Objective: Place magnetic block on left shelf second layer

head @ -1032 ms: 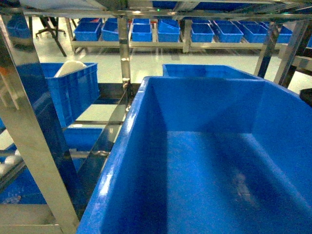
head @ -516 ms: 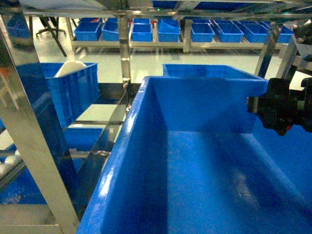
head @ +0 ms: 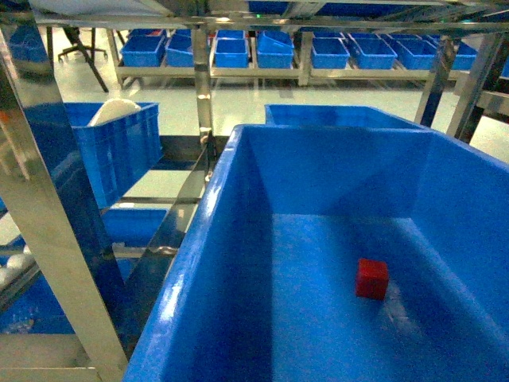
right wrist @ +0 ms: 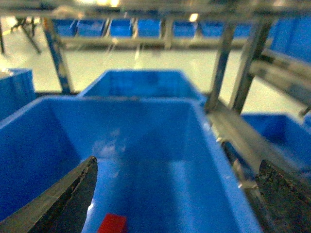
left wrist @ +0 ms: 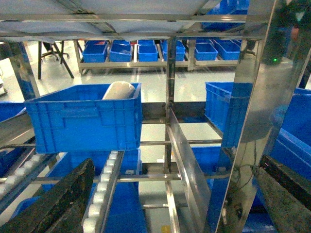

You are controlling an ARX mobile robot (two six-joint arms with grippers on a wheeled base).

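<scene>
The magnetic block (head: pixel 372 278), a small red cube, lies alone on the floor of the large deep blue bin (head: pixel 238 239), right of its middle. The bin rests on a level of the steel-post rack (head: pixel 48 231). Neither gripper shows in the head view. In the right wrist view the right gripper (right wrist: pixel 178 162) hangs open above the same bin (right wrist: pixel 214 160), and the block (right wrist: pixel 112 224) sits below, near the left finger, touching nothing. The left gripper (left wrist: pixel 177 161) is open and empty, facing the rack's steel divider (left wrist: pixel 182 160).
A blue crate (head: pixel 119 151) holding a white object stands on the neighbouring rack section to the left, over white roller rails (left wrist: pixel 104 189). Another blue bin (head: pixel 338 115) sits behind the large one. Steel posts (left wrist: pixel 252 121) stand close by. Rows of blue bins (head: pixel 278 52) line the far racks.
The bin was empty a second ago. The right gripper then appeared at the bin's right side, and it has now left the head view with the red block lying on the bin floor.
</scene>
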